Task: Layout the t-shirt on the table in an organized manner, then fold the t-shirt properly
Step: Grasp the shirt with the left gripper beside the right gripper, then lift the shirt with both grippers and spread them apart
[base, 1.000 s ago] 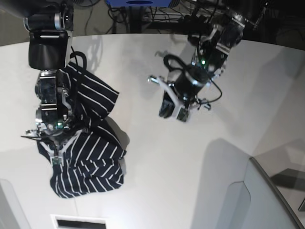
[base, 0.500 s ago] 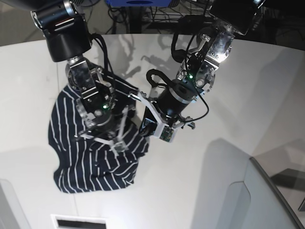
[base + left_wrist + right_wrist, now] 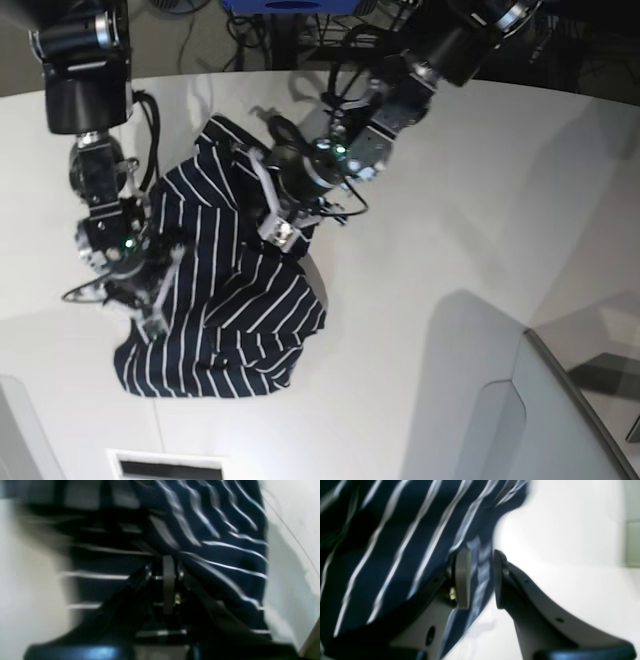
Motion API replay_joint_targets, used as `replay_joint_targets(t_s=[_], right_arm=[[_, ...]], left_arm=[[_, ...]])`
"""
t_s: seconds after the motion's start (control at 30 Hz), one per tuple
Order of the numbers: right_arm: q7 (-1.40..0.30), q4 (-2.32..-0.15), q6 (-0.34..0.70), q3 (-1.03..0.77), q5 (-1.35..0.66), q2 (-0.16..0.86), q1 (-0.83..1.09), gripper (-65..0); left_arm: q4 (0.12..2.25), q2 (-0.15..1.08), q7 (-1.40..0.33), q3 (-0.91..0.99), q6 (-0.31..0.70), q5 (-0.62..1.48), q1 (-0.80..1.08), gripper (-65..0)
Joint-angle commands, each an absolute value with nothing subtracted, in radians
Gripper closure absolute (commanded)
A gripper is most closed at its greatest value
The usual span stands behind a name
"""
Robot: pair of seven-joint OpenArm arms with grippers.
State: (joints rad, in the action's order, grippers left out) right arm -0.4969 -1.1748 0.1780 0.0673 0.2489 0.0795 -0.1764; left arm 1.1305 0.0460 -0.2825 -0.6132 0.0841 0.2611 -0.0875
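The t-shirt (image 3: 235, 300), dark navy with thin white stripes, lies bunched and partly stretched on the left half of the white table (image 3: 450, 230). My left gripper (image 3: 285, 228) is shut, empty, against the fabric at the shirt's upper right; in the left wrist view its fingertips (image 3: 168, 580) press together over the t-shirt (image 3: 225, 542). My right gripper (image 3: 145, 305) sits at the shirt's left side. In the right wrist view its pads (image 3: 463, 577) hold a strip of the t-shirt's (image 3: 395, 542) edge between them, above the table (image 3: 570, 555).
A pale grey panel (image 3: 530, 420) rises at the lower right. Cables and dark gear (image 3: 300, 30) crowd the space behind the table's far curved edge. A dark slot (image 3: 165, 468) sits at the near edge. A thin seam line (image 3: 295, 540) crosses the tabletop.
The left gripper came from the bare table onto the shirt, still shut, and moved down and left. The right arm swung right, then back left.
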Motion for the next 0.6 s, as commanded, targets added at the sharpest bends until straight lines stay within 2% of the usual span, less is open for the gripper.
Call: replay_joint_targets(t_s=[0.0, 0.13, 0.3, 0.57], right_arm=[[-0.479, -1.176, 0.168, 0.062, 0.254, 0.090, -0.194, -14.3], [-0.479, -1.150, 0.168, 0.062, 0.254, 0.085, -0.160, -14.3], [-0.479, -1.159, 0.163, 0.062, 0.254, 0.082, -0.131, -14.1], [-0.479, -1.342, 0.163, 0.061, 0.254, 0.082, -0.082, -14.1]], left_arm=[[1.098, 0.048, -0.274, -0.605, 0.073, 0.257, -0.114, -5.4], [1.000, 0.062, -0.274, -0.604, 0.071, 0.257, -0.151, -5.4], [0.960, 0.182, -0.275, -0.598, 0.071, 0.260, -0.199, -5.4], [0.952, 0.318, -0.277, -0.358, 0.079, 0.257, -0.248, -5.4]])
